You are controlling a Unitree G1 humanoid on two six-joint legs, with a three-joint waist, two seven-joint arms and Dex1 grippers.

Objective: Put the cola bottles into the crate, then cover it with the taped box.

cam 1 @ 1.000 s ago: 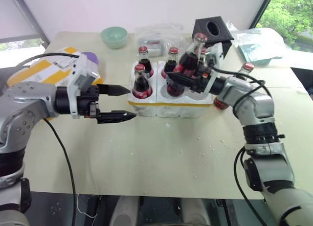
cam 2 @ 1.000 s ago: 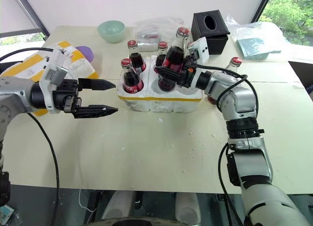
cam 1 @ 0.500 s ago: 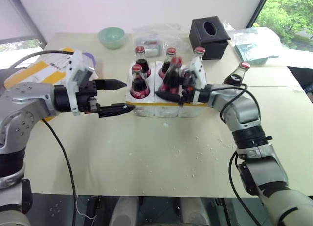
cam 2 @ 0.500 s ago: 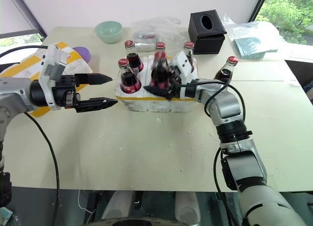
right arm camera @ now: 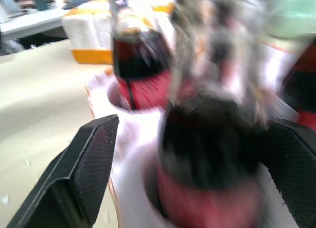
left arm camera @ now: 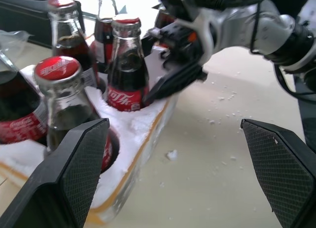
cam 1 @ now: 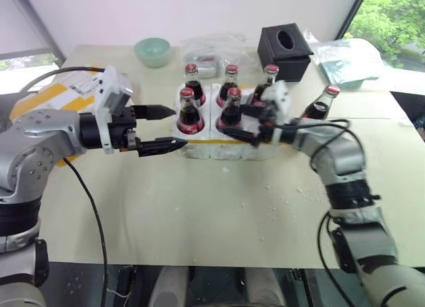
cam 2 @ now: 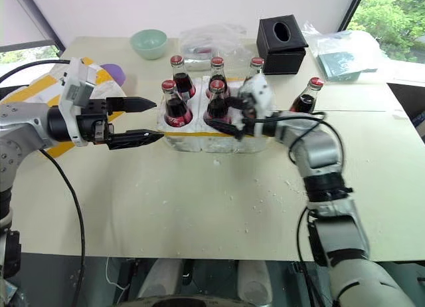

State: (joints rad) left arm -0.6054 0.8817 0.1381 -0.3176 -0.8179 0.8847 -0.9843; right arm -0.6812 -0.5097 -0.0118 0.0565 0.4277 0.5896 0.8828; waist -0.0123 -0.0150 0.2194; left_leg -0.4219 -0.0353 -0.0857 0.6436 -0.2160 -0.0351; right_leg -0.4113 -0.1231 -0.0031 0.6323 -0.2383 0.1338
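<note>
Right end effector (cam 2: 234, 117), jaws wide, flanks the front-middle cola bottle (cam 2: 216, 101) seated in the crate (cam 2: 199, 139); draw it back level so you don't tip it. Left end effector (cam 2: 147, 121) stands wide beside the crate. Five wells filled; sixth bottle (cam 2: 307, 96) stands on the tabletop (cam 2: 199, 201). Taped box (cam 2: 40, 98) lies far left.
</note>
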